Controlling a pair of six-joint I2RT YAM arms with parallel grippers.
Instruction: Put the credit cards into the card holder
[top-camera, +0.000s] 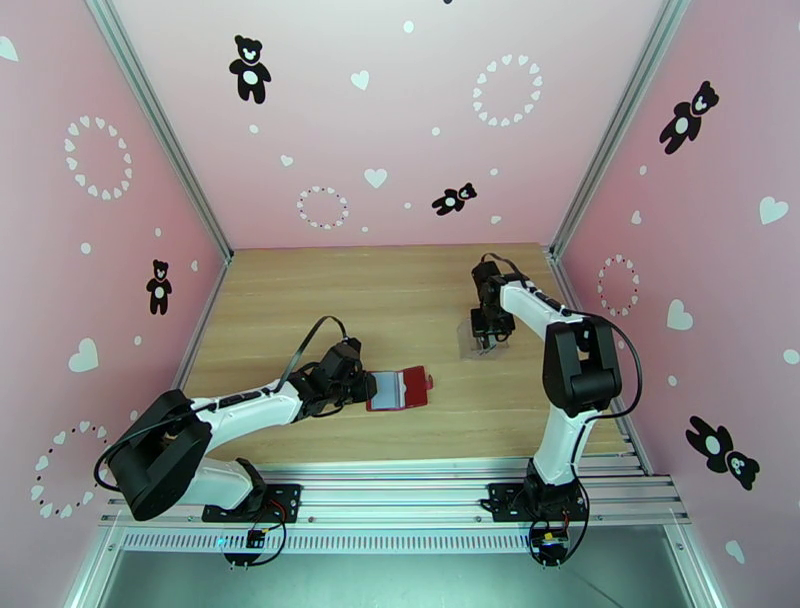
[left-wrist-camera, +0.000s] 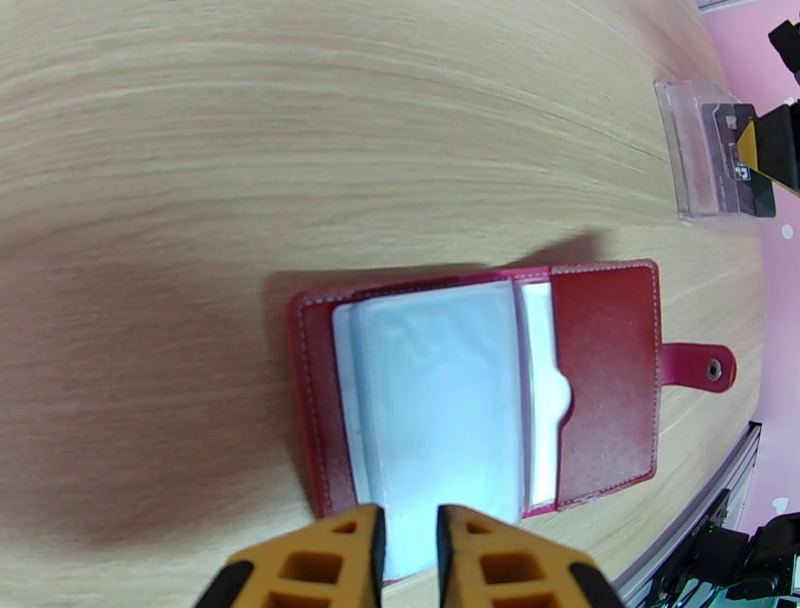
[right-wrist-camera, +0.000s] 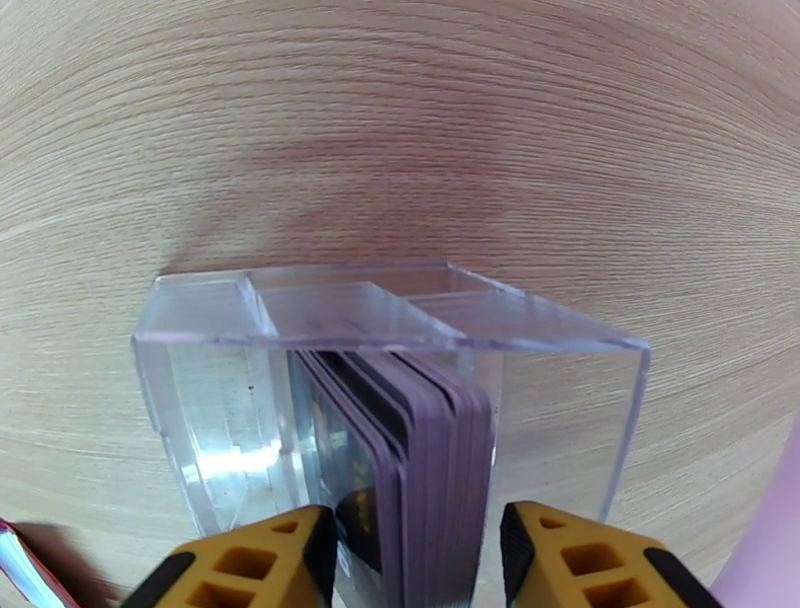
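So my left gripper (left-wrist-camera: 410, 540) is open just above the pale inner sleeve of the card holder (left-wrist-camera: 603, 385), which lies open on the table (left-wrist-camera: 300, 120) near the left arm. My right gripper (right-wrist-camera: 415, 530) has its jaws apart, straddling the credit cards (right-wrist-camera: 425, 440) that stand on edge in the clear case (right-wrist-camera: 200, 400), not squeezing them.

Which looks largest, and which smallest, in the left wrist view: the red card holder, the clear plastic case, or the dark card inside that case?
1. red card holder, open and nearest the camera.
2. clear plastic case, farther off, so its real size against the holder is unsure.
3. dark card, inside the case.
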